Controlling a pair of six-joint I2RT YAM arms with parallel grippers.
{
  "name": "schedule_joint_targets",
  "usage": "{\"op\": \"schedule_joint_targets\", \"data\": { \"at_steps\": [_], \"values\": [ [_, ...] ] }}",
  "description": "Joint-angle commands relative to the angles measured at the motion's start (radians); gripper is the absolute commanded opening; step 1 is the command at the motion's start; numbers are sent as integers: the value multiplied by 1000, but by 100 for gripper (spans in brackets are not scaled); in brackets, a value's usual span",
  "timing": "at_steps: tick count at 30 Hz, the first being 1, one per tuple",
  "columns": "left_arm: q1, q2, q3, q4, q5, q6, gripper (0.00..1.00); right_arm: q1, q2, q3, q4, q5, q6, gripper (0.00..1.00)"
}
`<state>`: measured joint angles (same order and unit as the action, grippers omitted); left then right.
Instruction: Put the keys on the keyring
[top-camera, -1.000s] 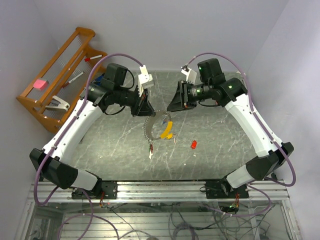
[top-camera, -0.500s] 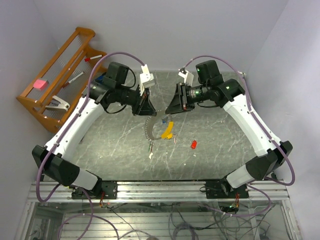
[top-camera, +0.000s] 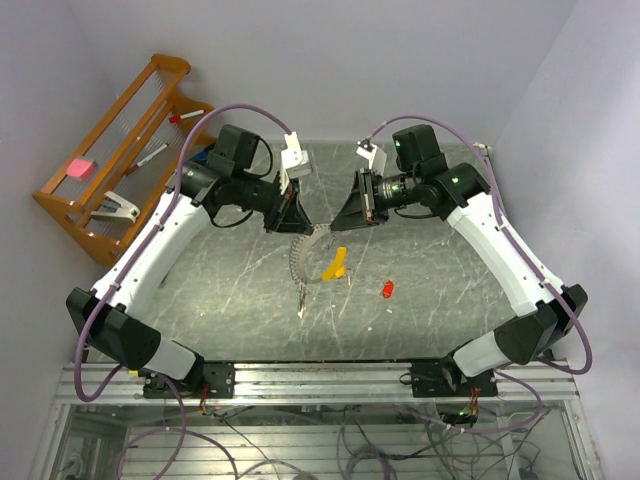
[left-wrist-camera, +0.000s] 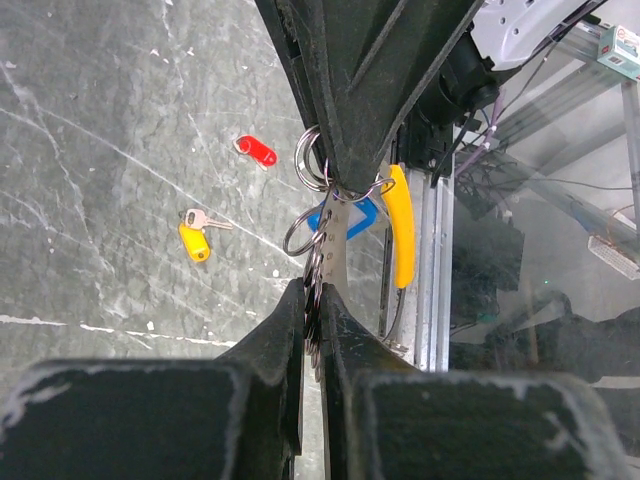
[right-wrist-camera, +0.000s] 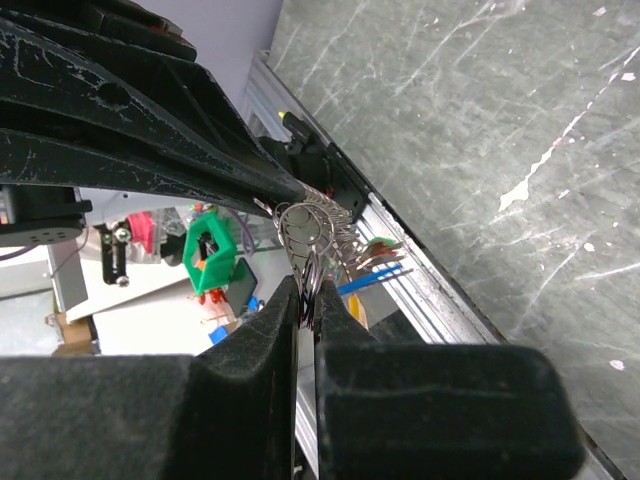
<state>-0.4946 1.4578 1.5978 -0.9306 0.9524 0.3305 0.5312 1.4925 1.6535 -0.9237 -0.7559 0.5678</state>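
The keyring (top-camera: 303, 246) is a silvery coiled loop held up between my two grippers above the middle of the table. Its yellow banana piece (top-camera: 335, 264) hangs below it. My left gripper (top-camera: 291, 216) is shut on the coil (left-wrist-camera: 316, 300), its fingertips facing the right gripper's. My right gripper (top-camera: 344, 215) is shut on a ring of it (right-wrist-camera: 306, 232). A blue tag (left-wrist-camera: 345, 218) hangs on the keyring beside the banana piece (left-wrist-camera: 401, 232). A red key tag (top-camera: 387, 289) lies loose on the table; it shows in the left wrist view (left-wrist-camera: 256, 151) with a yellow-tagged key (left-wrist-camera: 194, 240).
A wooden rack (top-camera: 118, 150) with pens, a pink piece and a white tool stands off the table's back left. A small pale mark in the table top lies below the keyring. An aluminium rail (top-camera: 320, 375) runs along the table's near edge.
Both grippers have barely moved, still gripping the keyring between them. The loose red tag has not moved.
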Motion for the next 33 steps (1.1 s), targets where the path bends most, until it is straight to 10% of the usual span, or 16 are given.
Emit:
{"op": "schedule_joint_targets", "data": {
  "at_steps": [1, 9, 13, 15, 33],
  "values": [
    [-2, -17, 9, -13, 24, 45, 7, -2, -36, -34, 87, -46, 52, 0],
    [-2, -14, 4, -14, 0, 64, 10, -2, -55, -67, 154, -55, 113, 0],
    [-3, -18, -12, 16, -77, 30, 58, -2, -78, -85, 182, -9, 144, 0],
    [-2, -22, -11, 23, -113, 25, 67, -2, -89, -101, 198, 29, 170, 0],
    [-39, 12, 95, 162, -161, -155, 84, 2, -75, -73, 179, 371, 315, 0]
  ]
}}
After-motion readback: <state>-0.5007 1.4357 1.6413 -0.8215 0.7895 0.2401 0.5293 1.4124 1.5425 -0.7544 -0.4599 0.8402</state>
